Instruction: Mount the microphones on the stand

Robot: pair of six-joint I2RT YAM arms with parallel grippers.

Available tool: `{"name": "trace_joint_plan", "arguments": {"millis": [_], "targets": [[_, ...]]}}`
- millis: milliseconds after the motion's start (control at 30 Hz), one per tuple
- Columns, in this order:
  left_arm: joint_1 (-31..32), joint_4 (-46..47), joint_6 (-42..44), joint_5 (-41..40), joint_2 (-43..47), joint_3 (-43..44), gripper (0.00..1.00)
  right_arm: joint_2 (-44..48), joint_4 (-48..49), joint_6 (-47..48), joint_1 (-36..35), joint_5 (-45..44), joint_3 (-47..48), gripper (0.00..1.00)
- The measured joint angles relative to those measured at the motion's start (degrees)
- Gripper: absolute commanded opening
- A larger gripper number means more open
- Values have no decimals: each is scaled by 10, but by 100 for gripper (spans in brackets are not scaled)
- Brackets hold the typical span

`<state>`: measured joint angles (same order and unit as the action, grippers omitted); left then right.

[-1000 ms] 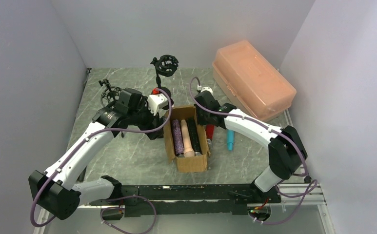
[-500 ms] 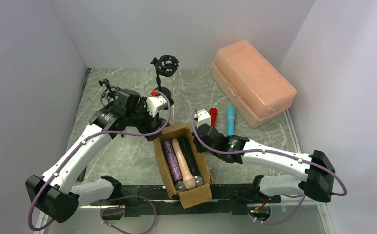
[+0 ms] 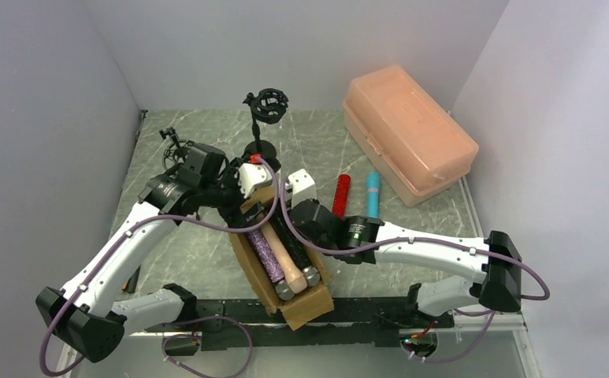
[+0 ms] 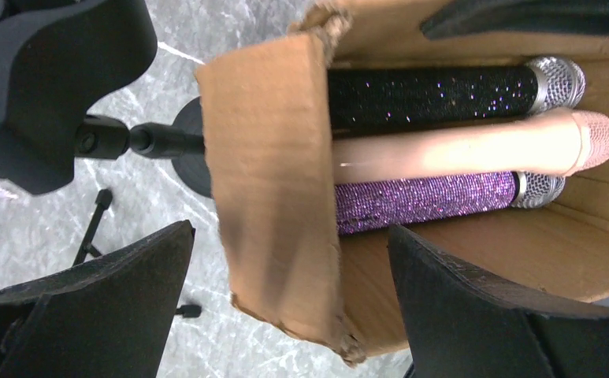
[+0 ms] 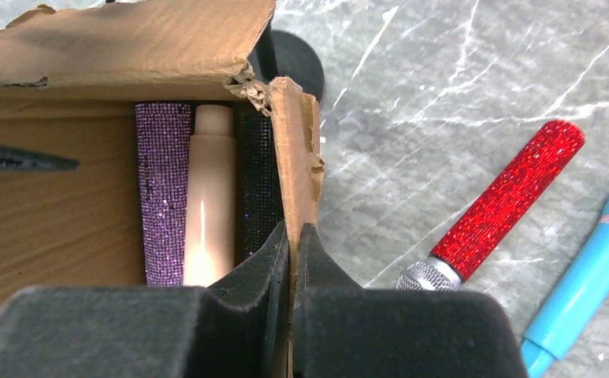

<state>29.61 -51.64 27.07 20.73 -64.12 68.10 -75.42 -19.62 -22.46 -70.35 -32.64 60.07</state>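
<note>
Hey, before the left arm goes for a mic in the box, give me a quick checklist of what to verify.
1. Right jaws shut on the box wall: ok.
2. Left jaws open above the box: ok.
3. Purple microphone, peach microphone, black microphone side by side inside: ok.
4. Stand holder empty: ok.
5. Box flap clear of microphone handles: not ok, it hides their ends.
</note>
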Motion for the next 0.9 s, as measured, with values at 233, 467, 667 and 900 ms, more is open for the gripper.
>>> {"name": "trace_joint_plan", "arguments": {"millis": [233,467,667,900], "targets": [[0,8,24,-58,49,-36,46,-24,30,27,-7,-18,24,0],[4,20,23,-128,46,-50,0,-57,64,32,-11,-14,33,31],[3,-5,8,-183,42,-31,0,-57,50,9,-11,-18,82,57],[3,-37,-39,-231,32,-16,0,2,7,-7,-27,29,138,44]]}}
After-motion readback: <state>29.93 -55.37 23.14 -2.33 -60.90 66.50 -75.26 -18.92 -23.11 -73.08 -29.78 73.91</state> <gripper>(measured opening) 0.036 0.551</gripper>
